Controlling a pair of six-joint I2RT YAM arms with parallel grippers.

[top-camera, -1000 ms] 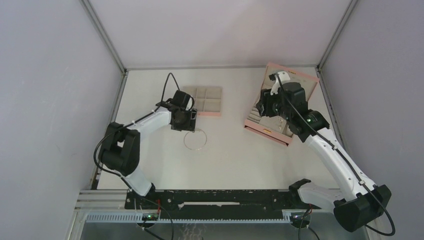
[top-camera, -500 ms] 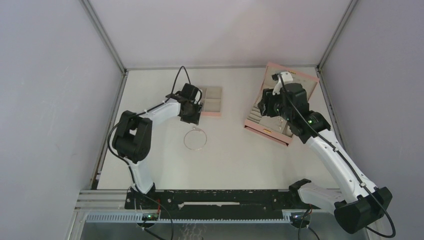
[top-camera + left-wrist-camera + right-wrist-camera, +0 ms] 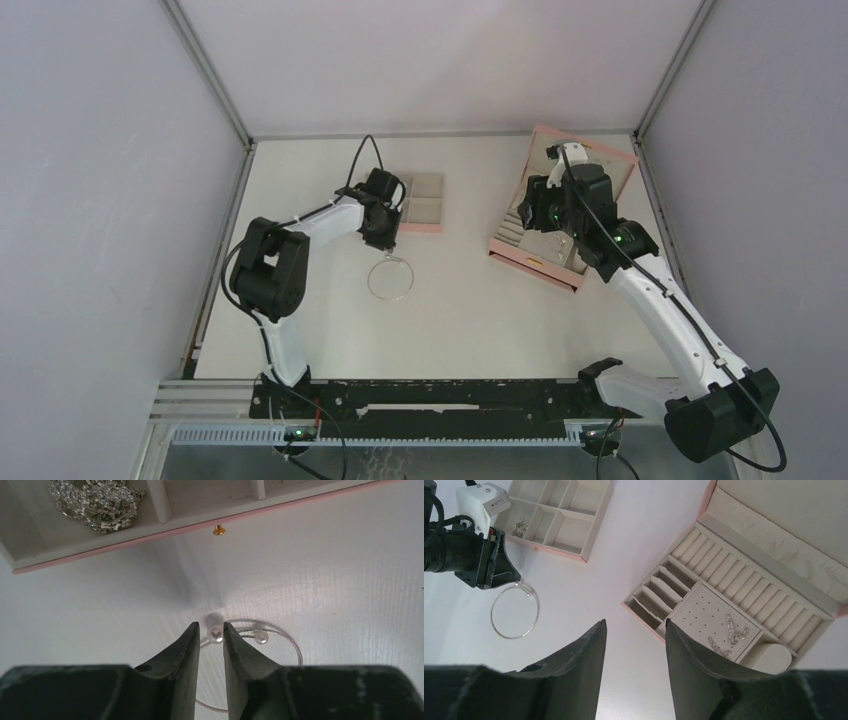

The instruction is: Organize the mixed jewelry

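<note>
The thin silver wire hoop (image 3: 390, 297) lies on the white table just below the pink compartment tray (image 3: 425, 228). In the left wrist view the hoop (image 3: 296, 649) carries two pearl beads. My left gripper (image 3: 210, 625) is down at the hoop's top, jaws narrowly apart, one bead between the tips with a small gap on its left. A silver chain cluster (image 3: 95, 502) sits in a tray compartment. A tiny gold knob is fixed to the tray's front edge. My right gripper (image 3: 636, 622) is open and empty, high over the table beside the pink box (image 3: 734, 575).
The pink box stands open at the right (image 3: 535, 262), with ring rolls, slots and a stud pad holding sparkly pieces (image 3: 729, 630). The tray (image 3: 589, 545) has several empty compartments. Grey walls enclose the table on three sides.
My left gripper swung from over the hoop's left up toward the tray edge, then came down onto the hoop's top. The hoop has stayed put. The right arm barely moved.
</note>
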